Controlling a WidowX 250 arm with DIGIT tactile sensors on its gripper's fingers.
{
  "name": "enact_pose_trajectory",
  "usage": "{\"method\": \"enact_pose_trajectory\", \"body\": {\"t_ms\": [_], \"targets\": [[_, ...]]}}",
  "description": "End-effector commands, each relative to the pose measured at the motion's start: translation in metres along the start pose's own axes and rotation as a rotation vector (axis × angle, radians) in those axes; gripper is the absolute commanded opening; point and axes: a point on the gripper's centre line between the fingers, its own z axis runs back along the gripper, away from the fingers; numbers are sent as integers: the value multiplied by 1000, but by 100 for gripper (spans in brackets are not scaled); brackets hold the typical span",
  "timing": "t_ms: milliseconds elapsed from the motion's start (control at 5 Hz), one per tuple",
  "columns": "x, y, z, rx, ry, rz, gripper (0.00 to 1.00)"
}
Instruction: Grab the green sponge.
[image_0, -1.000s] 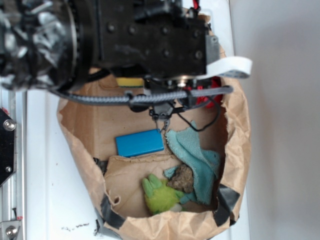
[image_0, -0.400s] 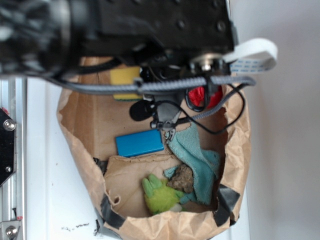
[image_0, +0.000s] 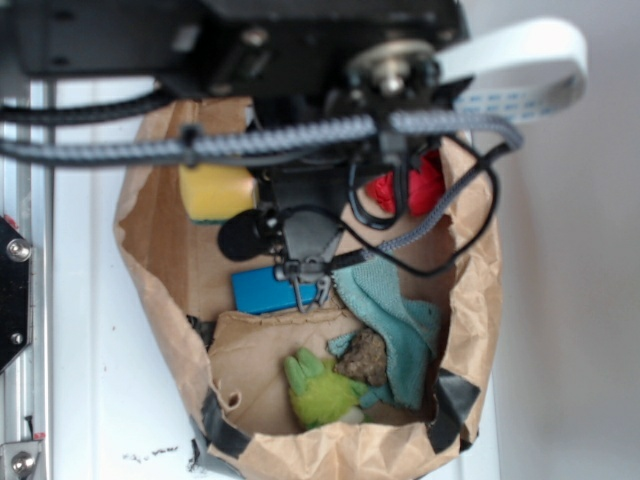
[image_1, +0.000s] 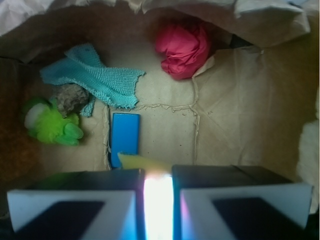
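The green sponge (image_0: 212, 193) is a yellow foam block with a thin green face. It hangs over the paper bag's far left part, just under the black arm. In the wrist view my gripper (image_1: 158, 200) has its two jaws close together. Bright yellow foam fills the narrow gap between them, and a corner of the sponge (image_1: 141, 162) pokes out past the jaws. The gripper is shut on the sponge. In the exterior view the arm body and cables hide the fingers.
A brown paper bag (image_0: 478, 300) walls everything in. On its floor lie a blue block (image_0: 262, 290), a teal cloth (image_0: 400, 320), a lime-green fuzzy toy (image_0: 320, 392) beside a brown lump (image_0: 365, 357), and a red cloth ball (image_0: 420, 185).
The arm has come up toward the exterior camera and looks larger. The sponge has moved left and down in that view with it, and more of it shows.
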Motion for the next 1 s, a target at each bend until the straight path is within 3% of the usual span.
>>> {"method": "enact_pose_trajectory", "body": {"t_ms": [0,200,800], "targets": [[4,-7,32,-38,-160,-5,0],[10,-15,37,-68,-213,-8,0],[12,-27,36,-56,-229,-23,0]]}}
